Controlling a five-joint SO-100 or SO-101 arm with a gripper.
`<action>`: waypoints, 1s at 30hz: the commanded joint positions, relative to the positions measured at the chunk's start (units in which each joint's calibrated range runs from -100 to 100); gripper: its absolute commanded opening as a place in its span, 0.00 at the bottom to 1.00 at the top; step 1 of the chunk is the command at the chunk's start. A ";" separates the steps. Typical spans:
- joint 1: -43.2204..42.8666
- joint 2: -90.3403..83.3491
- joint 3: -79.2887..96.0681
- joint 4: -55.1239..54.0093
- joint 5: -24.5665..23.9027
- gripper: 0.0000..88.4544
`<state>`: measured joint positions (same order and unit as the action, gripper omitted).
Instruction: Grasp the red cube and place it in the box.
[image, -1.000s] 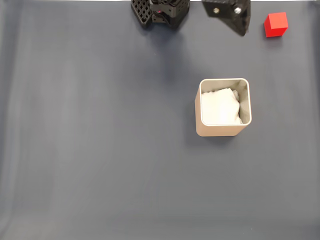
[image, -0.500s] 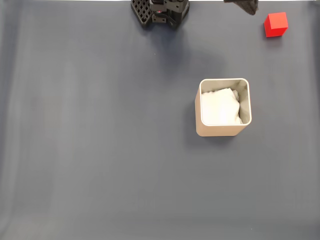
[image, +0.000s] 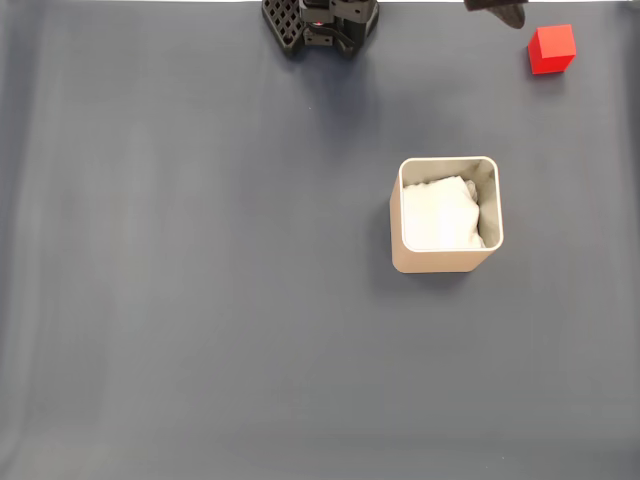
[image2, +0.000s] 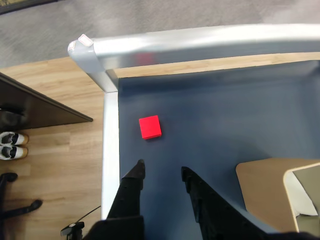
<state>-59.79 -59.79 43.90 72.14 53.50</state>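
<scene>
The red cube (image2: 150, 127) sits near the mat's corner rail (image2: 110, 150) — bare mat around it. The gripper (image2: 161, 172) hangs short of it, fingers parted and empty — the box (image: 446, 262) well apart.

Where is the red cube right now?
The red cube sits on the mat at the fixed view's top right, beyond the box, just right of the end effector.

Fixed view: box (image: 445, 262) right of centre on mat (image: 200, 300), padding (image: 436, 215) inside. Cube (image: 551, 49) at box's 1 o'clock, well apart. Arm base (image: 320, 22) at box's 11 o'clock, top edge.
</scene>
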 joint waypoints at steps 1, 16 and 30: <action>0.33 0.29 -0.05 -2.34 1.61 0.29; 1.89 3.49 2.23 -9.72 6.89 0.42; 3.52 12.92 3.60 -21.71 8.55 0.44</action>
<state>-56.11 -48.19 48.09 53.13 61.71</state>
